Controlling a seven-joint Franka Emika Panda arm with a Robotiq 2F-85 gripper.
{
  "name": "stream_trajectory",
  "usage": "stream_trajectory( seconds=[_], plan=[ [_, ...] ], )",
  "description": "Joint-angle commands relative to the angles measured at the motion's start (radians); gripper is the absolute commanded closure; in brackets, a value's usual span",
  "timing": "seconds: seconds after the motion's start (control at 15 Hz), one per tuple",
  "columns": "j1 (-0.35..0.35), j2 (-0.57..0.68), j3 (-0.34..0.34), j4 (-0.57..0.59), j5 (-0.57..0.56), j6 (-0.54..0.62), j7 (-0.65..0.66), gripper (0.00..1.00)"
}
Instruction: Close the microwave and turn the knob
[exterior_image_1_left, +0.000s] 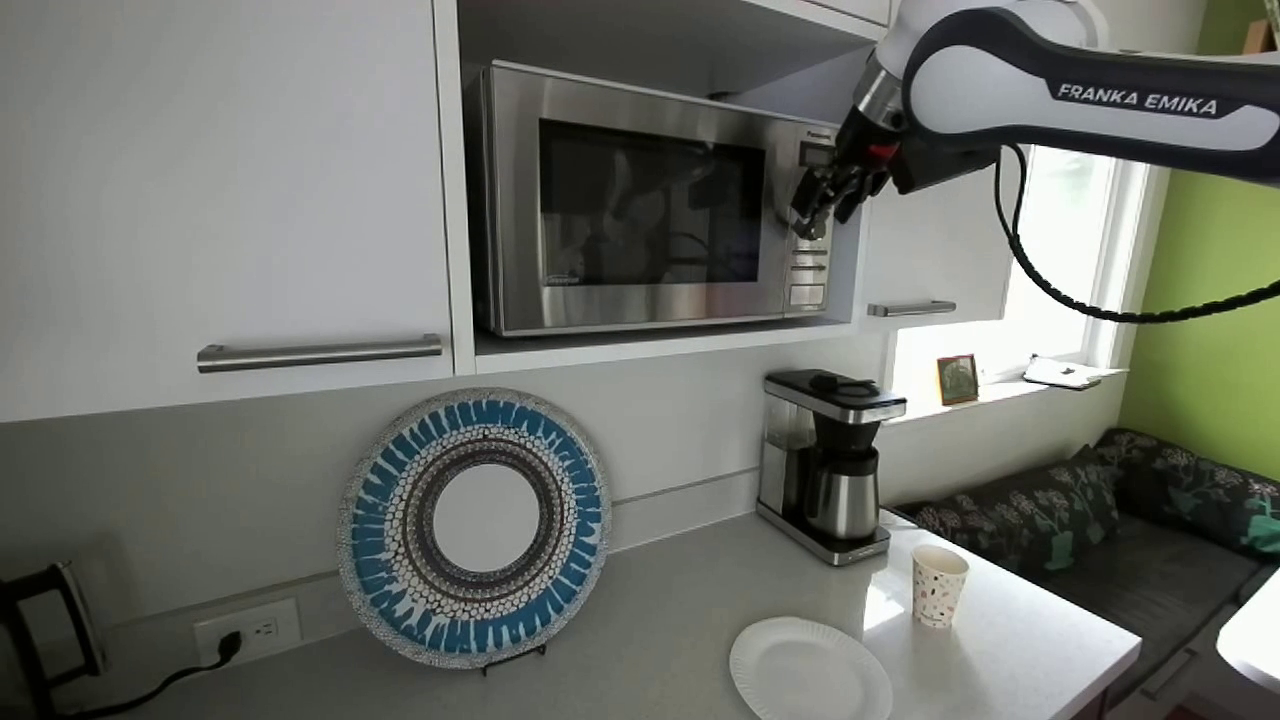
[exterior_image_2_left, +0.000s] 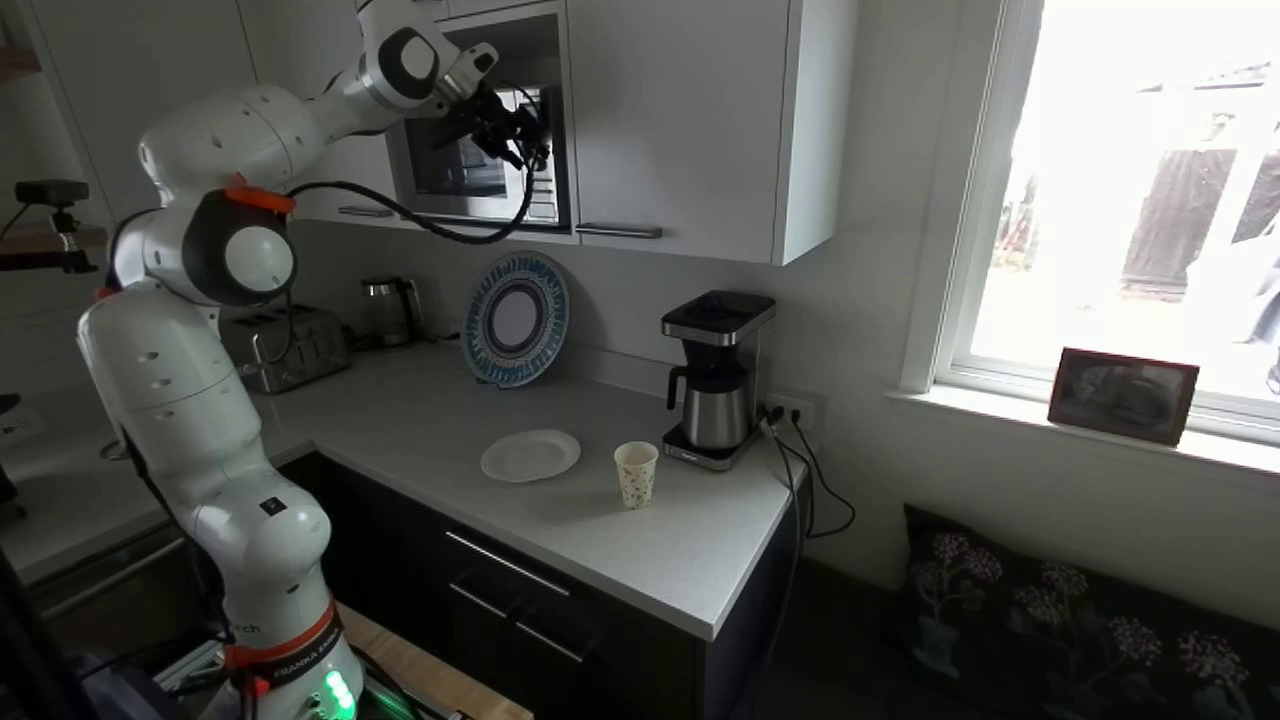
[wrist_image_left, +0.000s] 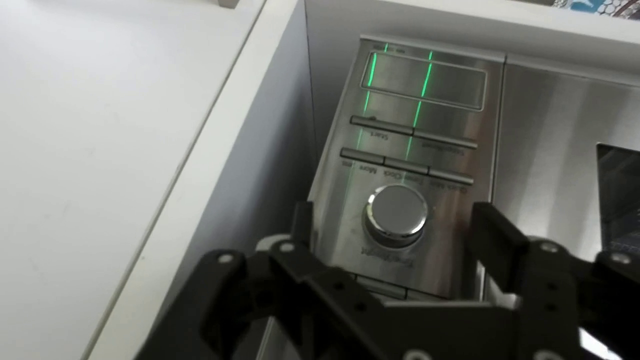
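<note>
The stainless-steel microwave (exterior_image_1_left: 640, 305) sits in the open cabinet niche. Its dark-windowed door looks shut, flush with the control strip. It also shows in an exterior view (exterior_image_2_left: 455, 203), partly behind the arm. The silver round knob (wrist_image_left: 397, 212) is on the control strip, in the middle of the wrist view. My gripper (wrist_image_left: 393, 210) is open, its black fingers on either side of the knob and apart from it. In both exterior views the gripper (exterior_image_1_left: 828, 205) (exterior_image_2_left: 525, 150) is at the control strip and largely hides the knob.
The niche's white side wall (wrist_image_left: 260, 150) stands close beside one finger. White cabinet doors (exterior_image_1_left: 250, 180) with bar handles flank the niche. Below on the counter are a coffee maker (exterior_image_1_left: 835, 465), a paper cup (exterior_image_1_left: 938, 590), a white plate (exterior_image_1_left: 810, 670) and a round decorative platter (exterior_image_1_left: 375, 530).
</note>
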Motion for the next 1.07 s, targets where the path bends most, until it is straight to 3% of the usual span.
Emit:
stream_trajectory(
  seconds=[0.0,0.4,0.67,1.0],
  plan=[
    [0.002,0.027,0.008,0.050,-0.019,-0.057,-0.023,0.51],
    [0.002,0.040,0.015,0.075,-0.022,-0.090,-0.040,0.94],
    [0.000,0.044,0.014,0.080,-0.011,-0.092,-0.030,0.92],
    [-0.010,0.026,-0.002,0.050,0.045,-0.067,0.082,0.92]
  ],
)
